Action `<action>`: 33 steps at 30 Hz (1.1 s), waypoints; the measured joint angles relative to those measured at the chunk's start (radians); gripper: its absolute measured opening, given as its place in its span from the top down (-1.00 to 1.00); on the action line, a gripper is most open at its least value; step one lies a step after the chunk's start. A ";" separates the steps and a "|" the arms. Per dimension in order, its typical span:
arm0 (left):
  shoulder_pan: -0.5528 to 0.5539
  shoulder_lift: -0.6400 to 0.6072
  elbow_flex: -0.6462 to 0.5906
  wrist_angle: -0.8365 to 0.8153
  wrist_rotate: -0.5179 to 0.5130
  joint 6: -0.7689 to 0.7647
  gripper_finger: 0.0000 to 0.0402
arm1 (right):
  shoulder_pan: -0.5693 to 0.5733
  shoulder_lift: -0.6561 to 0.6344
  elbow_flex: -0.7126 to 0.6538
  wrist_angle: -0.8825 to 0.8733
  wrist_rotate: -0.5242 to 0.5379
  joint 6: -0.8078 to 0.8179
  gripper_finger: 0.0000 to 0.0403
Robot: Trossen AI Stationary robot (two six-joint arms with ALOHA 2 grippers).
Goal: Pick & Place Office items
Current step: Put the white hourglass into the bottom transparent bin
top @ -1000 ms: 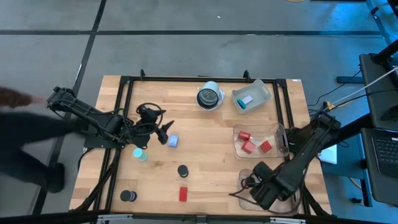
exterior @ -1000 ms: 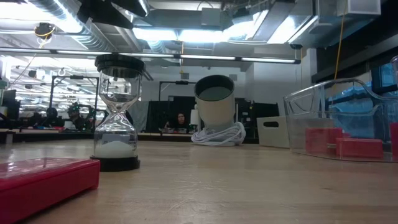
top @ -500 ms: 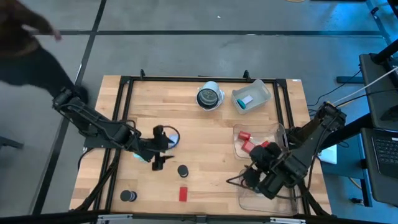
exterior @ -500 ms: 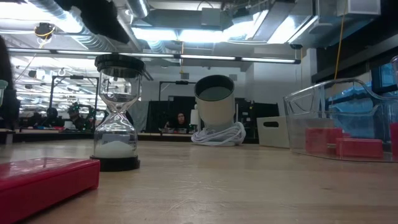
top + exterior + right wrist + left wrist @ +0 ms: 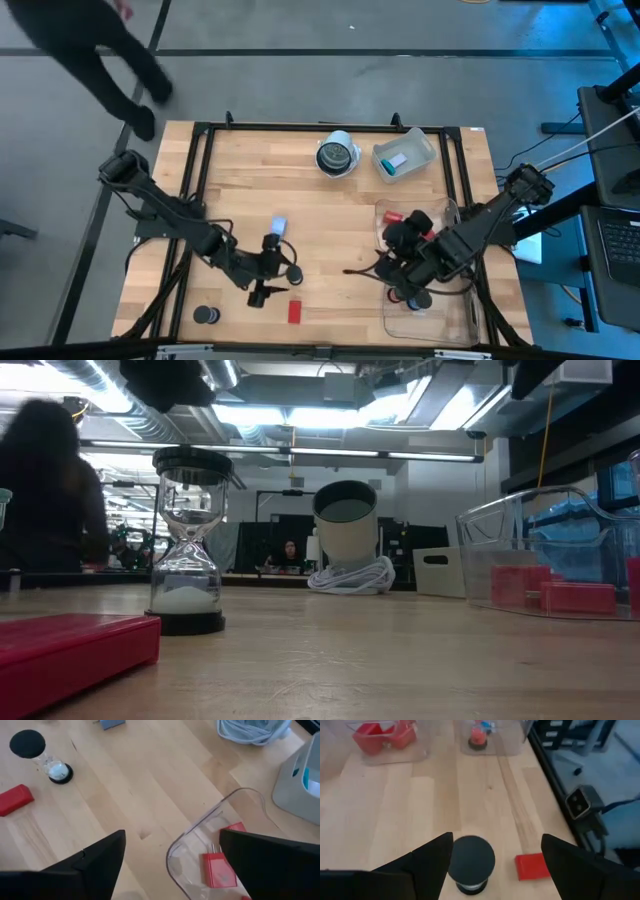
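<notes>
The left tool (image 5: 492,857) hangs wide open and empty over the black-topped hourglass (image 5: 471,861), a finger on each side of it with the red block (image 5: 532,866) just beside it on the bench (image 5: 415,805); a good grasp, I judge, means dropping straight down and closing on the round top without tipping it. The right tool (image 5: 170,855), also spread and empty, hovers at the rim of the clear bin (image 5: 197,835) holding 3 red pieces. The low view shows the hourglass's (image 5: 187,545) glass waist and white sand; the high view shows just a black disc (image 5: 293,273).
</notes>
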 joint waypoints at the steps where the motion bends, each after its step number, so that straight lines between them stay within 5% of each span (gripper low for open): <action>1: -0.005 0.008 0.000 0.002 -0.013 0.009 -0.52 | -0.008 0.000 0.000 0.005 -0.011 -0.016 -0.64; 7: 0.002 0.043 0.000 0.005 -0.092 0.011 -0.61 | -0.043 0.000 0.000 0.010 -0.042 -0.042 -0.66; 25: 0.023 0.166 0.000 0.010 -0.067 -0.048 -0.63 | -0.053 0.000 0.000 0.018 -0.042 -0.057 -0.66; 33: 0.023 0.168 0.000 0.031 -0.075 0.055 -0.63 | -0.053 0.001 0.000 0.018 -0.041 -0.057 -0.66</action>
